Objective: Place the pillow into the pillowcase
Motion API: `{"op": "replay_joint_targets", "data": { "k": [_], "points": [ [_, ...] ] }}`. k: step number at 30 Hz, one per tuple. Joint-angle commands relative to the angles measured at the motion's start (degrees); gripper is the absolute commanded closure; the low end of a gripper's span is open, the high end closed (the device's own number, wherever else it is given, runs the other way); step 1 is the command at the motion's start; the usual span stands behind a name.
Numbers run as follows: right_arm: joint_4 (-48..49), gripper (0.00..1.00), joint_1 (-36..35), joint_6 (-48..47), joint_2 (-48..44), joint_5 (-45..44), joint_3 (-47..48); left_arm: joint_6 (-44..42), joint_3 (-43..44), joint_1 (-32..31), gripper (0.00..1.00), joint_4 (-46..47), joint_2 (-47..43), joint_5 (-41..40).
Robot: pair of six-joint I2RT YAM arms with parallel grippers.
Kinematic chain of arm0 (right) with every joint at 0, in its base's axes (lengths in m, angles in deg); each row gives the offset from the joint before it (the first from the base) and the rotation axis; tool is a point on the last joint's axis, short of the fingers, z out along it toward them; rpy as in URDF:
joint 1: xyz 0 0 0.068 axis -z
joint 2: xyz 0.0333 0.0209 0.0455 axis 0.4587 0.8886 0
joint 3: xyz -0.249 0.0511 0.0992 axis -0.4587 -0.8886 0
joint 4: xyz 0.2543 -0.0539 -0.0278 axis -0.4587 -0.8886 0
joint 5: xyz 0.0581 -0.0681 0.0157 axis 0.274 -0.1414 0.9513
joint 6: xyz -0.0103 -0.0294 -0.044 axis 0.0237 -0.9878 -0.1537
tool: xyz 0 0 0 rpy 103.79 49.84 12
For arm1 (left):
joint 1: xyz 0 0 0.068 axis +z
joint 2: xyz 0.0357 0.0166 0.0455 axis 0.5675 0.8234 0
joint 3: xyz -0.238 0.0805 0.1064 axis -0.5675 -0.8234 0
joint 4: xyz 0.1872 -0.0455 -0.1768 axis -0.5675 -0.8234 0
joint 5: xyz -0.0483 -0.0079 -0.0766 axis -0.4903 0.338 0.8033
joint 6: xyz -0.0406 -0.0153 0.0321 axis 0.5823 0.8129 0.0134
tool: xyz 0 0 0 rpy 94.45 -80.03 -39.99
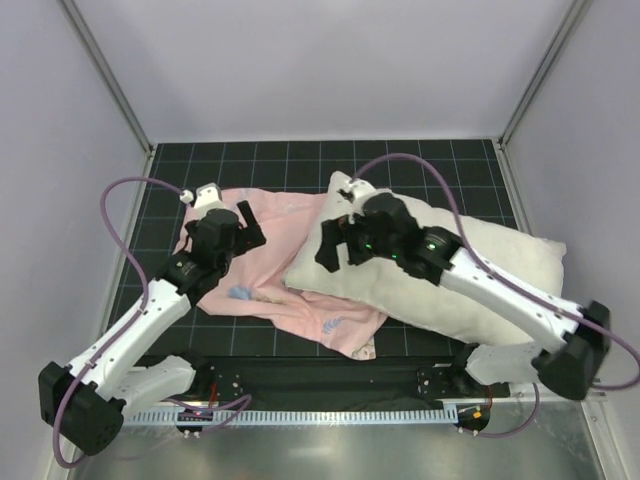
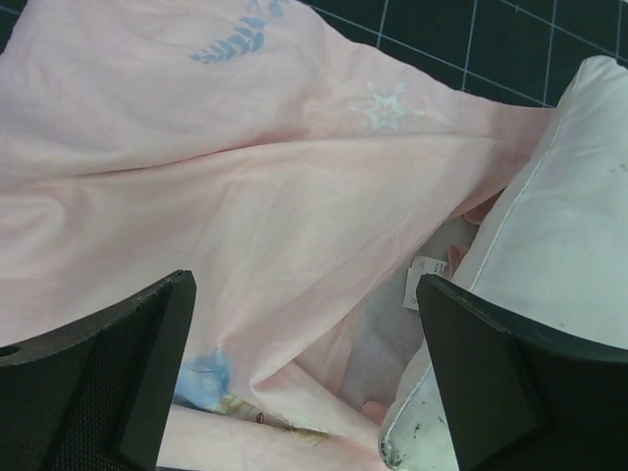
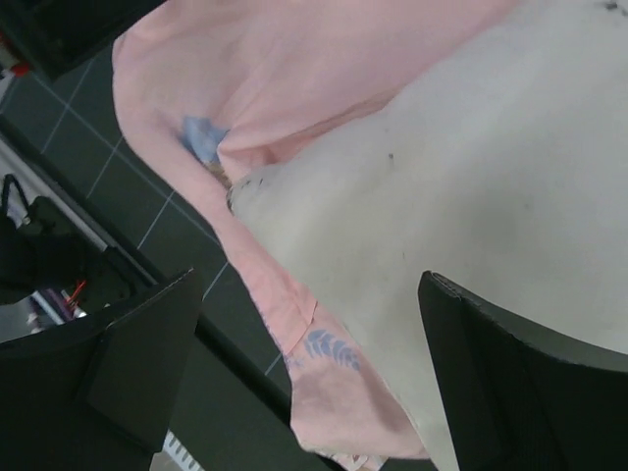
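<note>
- While looking down from above, spots the pillowcase spread pale-pink side up left of the bench centre, and the pillow slanting toward the right edge, overlapping that pillowcase at its left end.
- Finds the left gripper hanging over the pillowcase and the right gripper over the pillow's left end, both spread wide, gripping nothing.
- Over to the left wrist: shows fingers far apart and empty above the pillowcase, with the pillow at the right and a small tag between.
- On to the right wrist: same wide, empty fingers above the pillow, with the pillowcase running along its corner; cannot tell inside from merely on top.
- Judged as the opening step: pinch one layer only at the pillowcase mouth, lift it clear, hold steady, then feed the pillow's corner in low and straight.
</note>
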Motion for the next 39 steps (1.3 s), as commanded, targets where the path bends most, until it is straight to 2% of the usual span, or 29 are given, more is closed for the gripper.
{"op": "replay_joint_targets", "data": {
  "k": [1,5,6,8,9,10,13,14,15,16,17,19,21,24,27,30,33,36,38,39],
  "points": [
    [-0.6,0.00,-4.1,-2.4,11.9,-15.4,9.9,0.6,1.8,0.7,0.00,-3.3,-0.2,-1.9],
    [-5.7,0.00,-4.6,-1.7,26.1,-28.3,20.3,0.4,1.2,0.7,0.00,-5.1,-0.8,-0.6],
    [-7.7,0.00,-4.7,1.0,29.1,-35.5,22.1,0.3,1.0,0.7,0.00,-5.2,-1.2,-0.2],
    [-18.6,0.00,-4.8,5.7,37.7,-43.8,27.9,-0.4,0.7,0.6,0.00,-5.1,-1.3,0.8],
    [-28.6,0.00,-4.9,9.9,40.5,-53.0,29.8,-0.9,0.8,0.7,0.00,-5.3,-0.7,1.9],
    [-33.4,0.05,-4.9,16.3,45.2,-56.0,32.9,-1.1,0.8,0.6,0.00,-5.5,-0.2,2.9],
    [-40.1,0.56,-4.9,21.9,45.6,-59.5,31.1,-2.2,0.9,-0.9,0.00,-4.2,2.6,6.3],
    [-38.4,0.90,-5.0,21.1,43.6,-58.5,28.8,-2.5,1.2,-1.6,0.00,-3.9,3.4,6.5],
    [-32.0,0.96,-4.9,19.6,40.2,-56.9,25.9,-2.6,1.5,-2.8,0.00,-3.7,4.5,6.6],
    [-28.1,0.96,-4.7,16.2,36.7,-52.2,19.5,-3.4,2.0,-4.8,0.00,-3.7,6.1,6.3],
    [-24.7,0.96,-4.3,15.1,28.8,-50.0,16.6,-3.8,2.5,-6.0,0.00,-3.6,7.1,6.0],
    [-17.2,0.96,-3.3,13.3,21.7,-45.6,9.4,-4.4,3.9,-8.1,0.00,-3.7,8.3,5.6],
    [-13.4,0.96,-1.2,11.4,12.5,-40.5,6.3,-5.6,4.5,-10.8,0.01,-3.7,9.6,6.0],
    [-12.6,0.96,1.4,10.2,3.8,-36.2,2.8,-7.2,5.5,-12.5,0.04,-3.5,10.7,9.5],
    [-11.7,0.96,2.9,9.7,-0.7,-32.7,-0.2,-8.1,5.6,-13.7,0.10,-3.1,11.6,15.0],
    [-11.0,0.96,3.7,10.4,-5.5,-30.8,-3.1,-8.8,5.8,-15.5,0.18,-1.8,13.7,17.2],
    [-9.8,0.96,4.5,11.3,-10.2,-29.0,-5.6,-9.8,7.2,-16.5,0.32,-1.8,17.9,19.2],
    [-9.1,0.96,5.5,11.7,-14.6,-27.8,-7.2,-11.2,9.3,-16.6,0.41,-1.9,21.6,20.7],
    [-9.0,0.96,6.0,12.4,-17.1,-27.3,-7.8,-12.5,10.7,-16.6,0.52,-2.4,25.4,21.2],
    [-9.0,0.96,6.2,12.7,-17.8,-27.2,-7.9,-12.7,12.0,-16.6,0.53,-2.7,26.5,21.6]
  ]
}}
